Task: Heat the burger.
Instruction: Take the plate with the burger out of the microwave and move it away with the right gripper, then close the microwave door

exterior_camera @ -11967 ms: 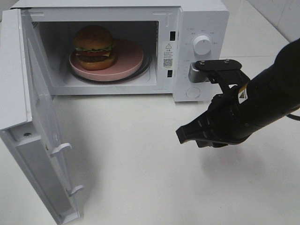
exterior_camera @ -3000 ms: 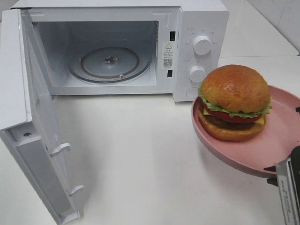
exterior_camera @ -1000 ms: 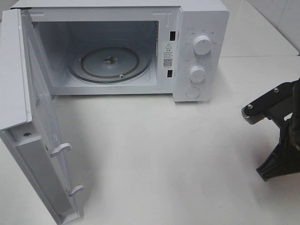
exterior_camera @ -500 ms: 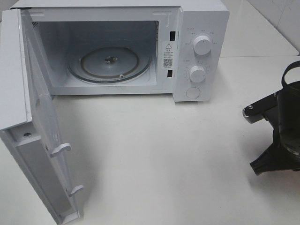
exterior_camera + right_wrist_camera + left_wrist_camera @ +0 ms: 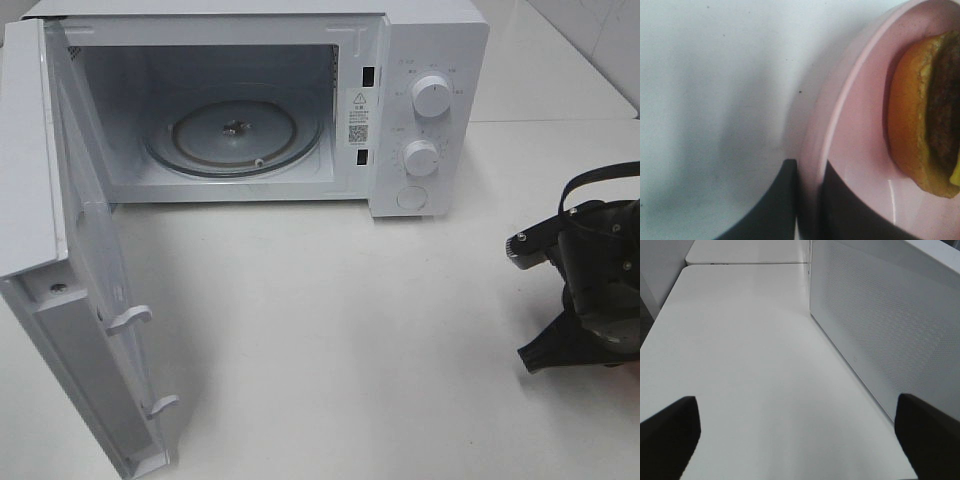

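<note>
The burger (image 5: 925, 115) shows only in the right wrist view, lying on a pink plate (image 5: 860, 130). My right gripper (image 5: 809, 170) is shut on the plate's rim, with one dark finger (image 5: 775, 205) outside the rim and one inside. In the high view only the right arm (image 5: 590, 290) and a sliver of the plate show, low at the right edge; the burger is out of that view. The white microwave (image 5: 430, 40) stands open, and its glass turntable (image 5: 235, 135) is bare. My left gripper (image 5: 800, 440) is open and empty over the white table.
The microwave door (image 5: 60, 250) swings out to the front left. Two knobs (image 5: 432, 95) (image 5: 421, 158) sit on the control panel. In the left wrist view the door's perforated panel (image 5: 880, 325) stands close beside the left gripper.
Twelve seconds ago the burger and plate sat in the microwave; three seconds ago they hung at the right. They have all but left the high view, and over the last second the right arm sank.
</note>
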{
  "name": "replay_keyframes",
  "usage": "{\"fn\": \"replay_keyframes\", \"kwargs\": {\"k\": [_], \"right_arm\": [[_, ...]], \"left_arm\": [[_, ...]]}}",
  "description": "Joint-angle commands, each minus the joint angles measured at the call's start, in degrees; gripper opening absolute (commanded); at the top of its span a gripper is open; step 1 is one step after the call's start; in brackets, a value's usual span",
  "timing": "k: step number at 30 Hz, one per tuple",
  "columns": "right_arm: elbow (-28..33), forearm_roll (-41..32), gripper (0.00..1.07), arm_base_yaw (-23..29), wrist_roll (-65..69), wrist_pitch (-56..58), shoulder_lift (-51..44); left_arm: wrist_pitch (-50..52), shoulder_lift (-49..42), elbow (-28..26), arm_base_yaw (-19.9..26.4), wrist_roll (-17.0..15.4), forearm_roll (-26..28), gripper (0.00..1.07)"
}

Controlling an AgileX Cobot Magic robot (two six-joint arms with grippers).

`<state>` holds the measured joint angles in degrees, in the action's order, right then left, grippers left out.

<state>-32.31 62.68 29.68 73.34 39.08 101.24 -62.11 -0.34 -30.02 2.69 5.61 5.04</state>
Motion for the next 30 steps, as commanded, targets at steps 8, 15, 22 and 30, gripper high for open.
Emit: {"fn": "replay_keyframes", "kwargs": {"k": [8, 15, 22, 30], "right_arm": [[0.00, 3.44, 0.08, -1.03, 2.64, 0.57, 2.23], [-0.11, 1.66, 0.29, -1.03, 0.29, -0.92, 0.97], [-0.11, -5.50, 0.50, -0.97, -8.48, -2.18, -5.90], [-0.11, -23.89, 0.59, -0.97, -27.44, -2.06, -17.48]], "left_arm": [[0.63, -0.17, 0.11, 0.17, -0.29, 0.11, 0.98], [0.63, -0.17, 0.11, 0.17, -0.29, 0.11, 0.98], [0.63, -0.17, 0.11, 0.17, -0.29, 0.11, 0.98], [0.63, -0.17, 0.11, 0.17, -0.29, 0.11, 0.98]]}}
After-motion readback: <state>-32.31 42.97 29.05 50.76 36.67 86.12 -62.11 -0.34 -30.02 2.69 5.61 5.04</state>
